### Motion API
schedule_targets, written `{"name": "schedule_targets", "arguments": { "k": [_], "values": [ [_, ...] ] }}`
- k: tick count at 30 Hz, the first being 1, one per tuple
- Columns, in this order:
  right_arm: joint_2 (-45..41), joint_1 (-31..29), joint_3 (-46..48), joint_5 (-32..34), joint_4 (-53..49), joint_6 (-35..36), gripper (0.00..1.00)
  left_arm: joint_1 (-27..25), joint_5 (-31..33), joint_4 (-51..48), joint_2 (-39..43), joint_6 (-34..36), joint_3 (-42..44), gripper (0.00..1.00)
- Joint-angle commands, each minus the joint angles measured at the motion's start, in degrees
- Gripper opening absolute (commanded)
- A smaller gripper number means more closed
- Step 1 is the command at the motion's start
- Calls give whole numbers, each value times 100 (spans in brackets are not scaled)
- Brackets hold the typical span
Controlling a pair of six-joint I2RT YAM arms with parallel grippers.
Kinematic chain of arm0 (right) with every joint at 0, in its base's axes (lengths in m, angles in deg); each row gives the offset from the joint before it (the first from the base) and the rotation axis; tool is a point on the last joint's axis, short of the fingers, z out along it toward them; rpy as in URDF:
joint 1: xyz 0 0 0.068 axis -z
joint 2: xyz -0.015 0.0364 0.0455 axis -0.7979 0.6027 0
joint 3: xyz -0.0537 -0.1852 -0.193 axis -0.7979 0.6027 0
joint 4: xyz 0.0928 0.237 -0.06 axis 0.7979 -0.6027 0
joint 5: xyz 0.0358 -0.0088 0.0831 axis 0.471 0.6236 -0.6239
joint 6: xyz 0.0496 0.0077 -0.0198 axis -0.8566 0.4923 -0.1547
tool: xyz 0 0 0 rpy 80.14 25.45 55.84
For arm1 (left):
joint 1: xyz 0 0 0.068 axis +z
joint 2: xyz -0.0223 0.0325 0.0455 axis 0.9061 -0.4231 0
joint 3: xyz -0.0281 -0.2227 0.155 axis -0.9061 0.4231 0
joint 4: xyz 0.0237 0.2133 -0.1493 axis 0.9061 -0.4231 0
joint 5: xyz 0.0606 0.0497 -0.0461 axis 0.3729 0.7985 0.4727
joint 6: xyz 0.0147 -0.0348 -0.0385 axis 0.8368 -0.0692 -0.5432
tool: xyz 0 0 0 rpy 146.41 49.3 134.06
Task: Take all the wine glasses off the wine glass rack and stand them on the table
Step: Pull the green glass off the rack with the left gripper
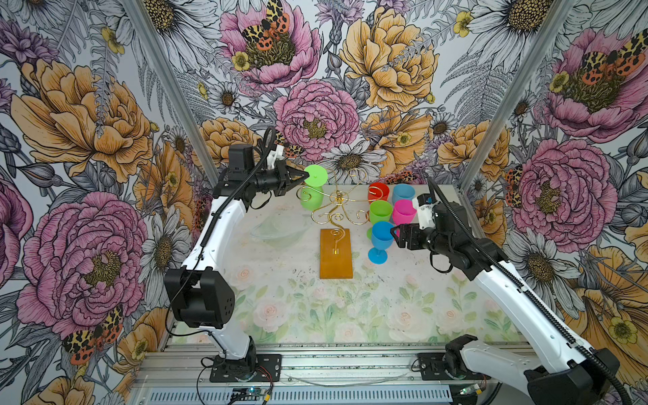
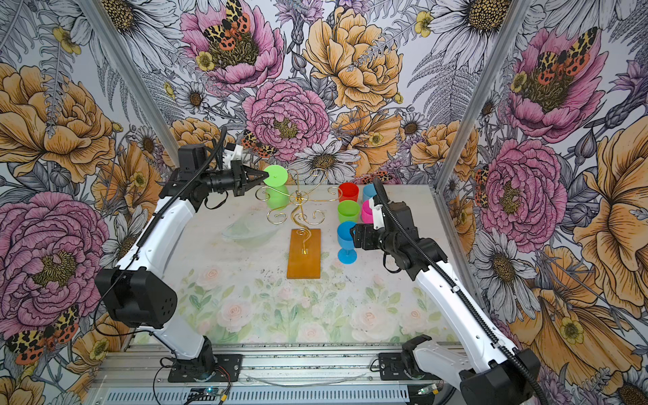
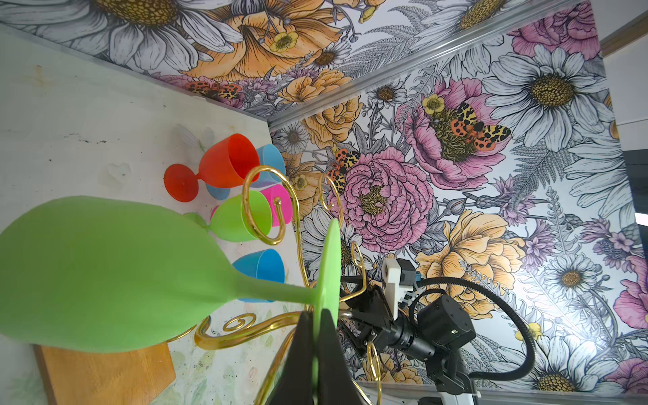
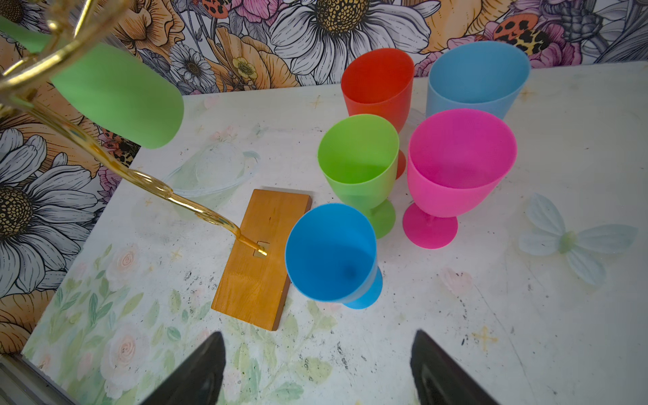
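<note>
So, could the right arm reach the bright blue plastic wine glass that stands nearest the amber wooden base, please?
Probably yes: the right gripper is open and sits right beside that blue glass, and its wrist view shows only bare table between the fingers and the glass.

The pale, rose-printed worktop [image 1: 280,301] carries the wine glass rack [image 1: 336,259] on its amber base near the middle, with a pale printed pattern just left of it. To the right stand five upright glasses close together: red glass [image 1: 378,192] and pale blue glass [image 1: 403,193] farthest, green glass [image 1: 380,211] and pink glass [image 1: 404,212] between, blue glass [image 1: 381,238] nearest.
</note>
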Motion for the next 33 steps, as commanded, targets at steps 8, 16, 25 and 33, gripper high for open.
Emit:
{"name": "schedule_targets", "arguments": {
  "k": [8, 16, 25, 33],
  "values": [
    [-11, 37, -17, -64, 183, -91, 83, 333, 883, 123, 898, 372, 467, 0],
    [-75, 41, -26, 35, 183, -140, 84, 343, 2194, -863, 1684, 1340, 765, 0],
    [-30, 50, -79, 126, 174, -210, 84, 350, 2943, -1643, 2891, 2262, 1589, 0],
    [155, 51, -145, 111, 167, -341, 84, 20, 2318, -1968, 3902, 3087, 2203, 0]
  ]
}}
